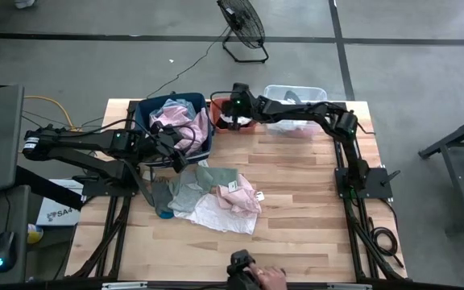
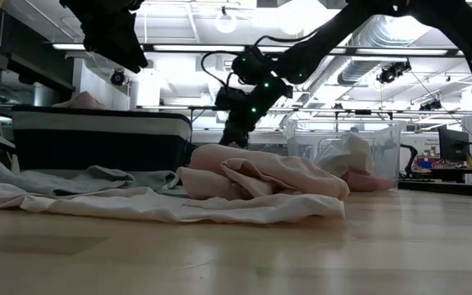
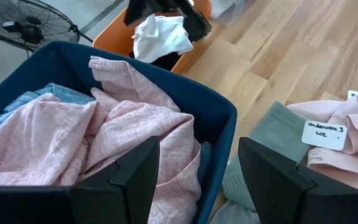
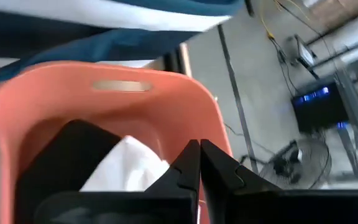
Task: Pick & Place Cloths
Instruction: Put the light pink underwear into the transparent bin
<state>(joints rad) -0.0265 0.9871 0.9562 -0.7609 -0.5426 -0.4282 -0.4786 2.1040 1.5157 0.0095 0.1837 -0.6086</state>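
Handwritten tag showing on the cloth pile

A small white paper tag [image 3: 324,134] is lying on the pale pink cloth [image 3: 353,146], reading roughly "Underwear 3 WZ"; the handwriting is unclear.

Matt woven pink cloth [image 3: 104,124] fills a fabric-sided blue bin [image 3: 219,109] on a satin-finished wooden table [image 1: 296,234].

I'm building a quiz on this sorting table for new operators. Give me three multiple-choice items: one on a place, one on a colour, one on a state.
1. Where is the right gripper?
A. over the orange bin
B. over the loose pile
C. at the table's near edge

2. What colour is the bin holding the pale pink cloth?
A. clear
B. dark blue
C. orange

3. How do the left gripper's fingers stand?
A. shut on a cloth
B. apart, holding nothing
C. hidden

Answers: 1 A, the high view shows it above that bin. 2 B, the blue bin walls surround it. 3 B, the left wrist view shows an empty gap.
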